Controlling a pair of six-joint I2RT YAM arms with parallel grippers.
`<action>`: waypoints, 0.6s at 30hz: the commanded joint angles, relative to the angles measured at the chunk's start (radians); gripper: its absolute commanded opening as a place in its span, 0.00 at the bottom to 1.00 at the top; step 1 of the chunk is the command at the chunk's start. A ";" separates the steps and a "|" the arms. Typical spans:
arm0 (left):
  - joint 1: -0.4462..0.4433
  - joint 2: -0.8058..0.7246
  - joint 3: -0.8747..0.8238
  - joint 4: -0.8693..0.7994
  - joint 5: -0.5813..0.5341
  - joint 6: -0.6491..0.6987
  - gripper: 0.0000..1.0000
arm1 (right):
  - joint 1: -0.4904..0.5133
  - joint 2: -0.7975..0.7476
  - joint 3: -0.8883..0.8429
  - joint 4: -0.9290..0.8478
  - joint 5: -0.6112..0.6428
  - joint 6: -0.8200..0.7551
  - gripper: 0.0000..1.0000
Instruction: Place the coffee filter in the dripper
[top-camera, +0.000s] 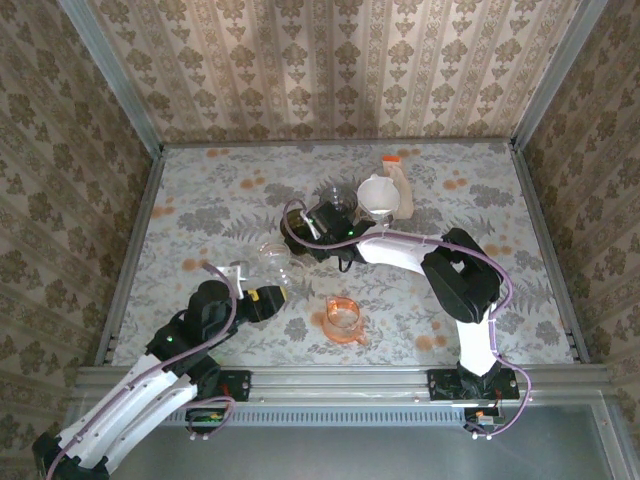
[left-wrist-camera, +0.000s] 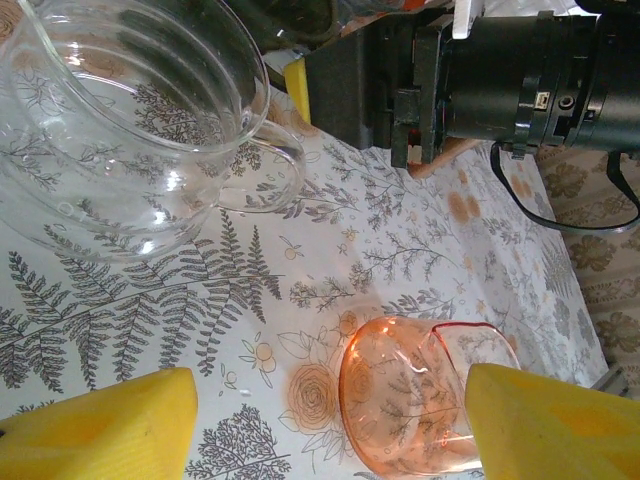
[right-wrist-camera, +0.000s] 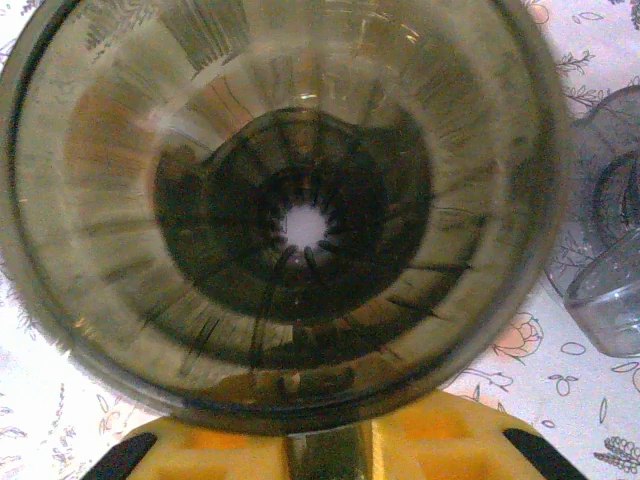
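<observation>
bench (top-camera: 470, 240): floral top, boxed in by papered walls (top-camera: 330, 70) at the back and both sides, with a rail along the near edge. The bare room is on the right side and in the back-left corner. The middle is pretty crowded.
right gripper (top-camera: 312, 225): at mid-bench, right up against the smoky dripper. In the wrist view the yellow pads (right-wrist-camera: 440, 445) sit close together with a bit of the dripper's near rim between them, so I'd call that a pinch on the rim.
left gripper (top-camera: 268, 300): near-left, spread wide, nothing in it.
smoky dripper (right-wrist-camera: 300, 220): upright, mouth up. The ribs are bare right down to the hole, so no filter is in yet.
clear glass cup (top-camera: 272, 255): just near-left of the dripper, between it and the left gripper.
orange glass (top-camera: 343, 320): near-middle, apart from the dripper.
white cup-ish thing (top-camera: 377, 195): just behind the right gripper.
coffee filter: honestly can't pick it out for sure. My guess is it's by the white thing.
step, my read: steady the dripper. Keep the hold light so it doesn't tip, and bring the filter straight down from above, since the sides are hemmed in.
</observation>
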 joint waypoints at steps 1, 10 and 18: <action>0.009 -0.006 -0.005 0.000 0.016 0.023 0.73 | 0.008 -0.014 0.038 -0.007 0.015 -0.023 0.18; 0.018 -0.005 0.032 -0.001 0.011 0.043 0.77 | 0.057 -0.176 0.023 -0.051 0.070 -0.013 0.11; 0.017 -0.016 0.050 -0.001 0.020 0.048 0.80 | 0.137 -0.475 -0.091 -0.155 0.154 0.060 0.09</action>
